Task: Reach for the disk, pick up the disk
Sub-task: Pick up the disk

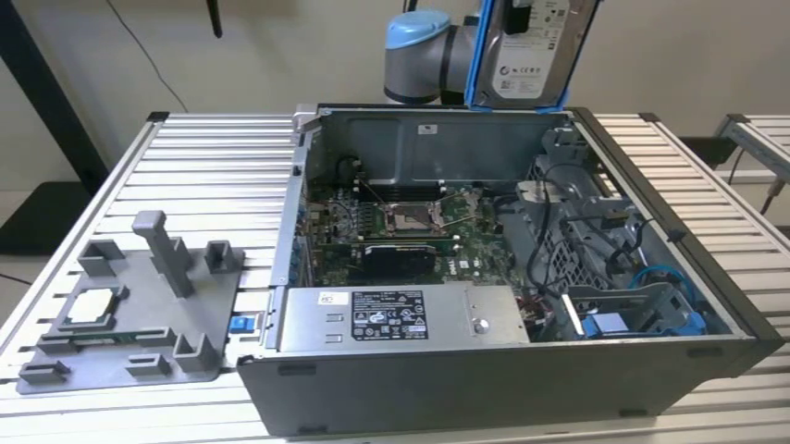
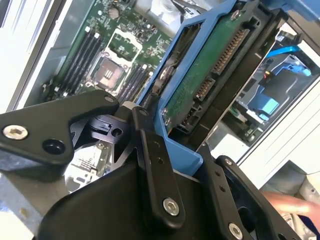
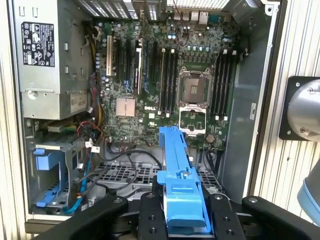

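- Holding the disk, a flat silver-grey hard drive with a white printed label and a bright blue plastic bracket round its edges, the gripper has its black fingers pinched on the bracket's end.
- In the exterior view the disk hangs upright, label facing the camera, in the air above the far rim of the open grey metal computer case, clear of it and in front of the arm's grey joint with a light blue cap.
- In the second wrist view the drive's green circuit-board underside and its connector strip show, framed by the blue bracket.
- In the first wrist view the bracket is seen edge-on between the finger links, over the green motherboard.
- Inside the case: the empty square processor socket; the boxy silver power supply with a black-and-white label along the near wall; a blue plastic drive bay in the near corner on the exterior view's right.
- The case stands on a ribbed aluminium table; a grey plastic fixture tray with upright posts sits near the table's near corner on the exterior view's left, just beside the case.
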`<action>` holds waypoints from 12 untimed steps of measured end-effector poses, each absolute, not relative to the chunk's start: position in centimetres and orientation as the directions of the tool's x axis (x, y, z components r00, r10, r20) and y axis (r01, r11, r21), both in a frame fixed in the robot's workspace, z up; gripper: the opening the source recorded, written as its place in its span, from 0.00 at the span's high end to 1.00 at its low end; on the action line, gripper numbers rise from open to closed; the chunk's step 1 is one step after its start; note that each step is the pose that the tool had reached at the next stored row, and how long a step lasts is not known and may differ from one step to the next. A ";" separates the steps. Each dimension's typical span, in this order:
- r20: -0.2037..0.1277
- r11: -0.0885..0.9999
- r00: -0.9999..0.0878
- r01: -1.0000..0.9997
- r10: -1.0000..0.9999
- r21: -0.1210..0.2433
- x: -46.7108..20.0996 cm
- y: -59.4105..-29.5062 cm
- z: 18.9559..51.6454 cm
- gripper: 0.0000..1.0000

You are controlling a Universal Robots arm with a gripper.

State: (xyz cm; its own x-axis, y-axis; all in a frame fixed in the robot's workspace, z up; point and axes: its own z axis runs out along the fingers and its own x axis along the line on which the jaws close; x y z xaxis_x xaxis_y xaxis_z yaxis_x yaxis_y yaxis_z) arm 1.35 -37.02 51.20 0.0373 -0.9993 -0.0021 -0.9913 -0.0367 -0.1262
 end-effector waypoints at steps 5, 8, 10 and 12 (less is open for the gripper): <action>-0.002 -0.037 0.037 -0.991 -0.999 -0.126 2.3 -37.0 51.2 1.00; -0.002 -0.037 0.037 -0.991 -0.999 -0.126 2.9 -37.0 51.2 1.00; -0.002 -0.037 0.037 -0.991 -0.999 -0.126 3.3 -37.0 51.2 1.00; -0.002 -0.037 0.037 -0.991 -0.999 -0.126 3.7 -37.0 51.2 1.00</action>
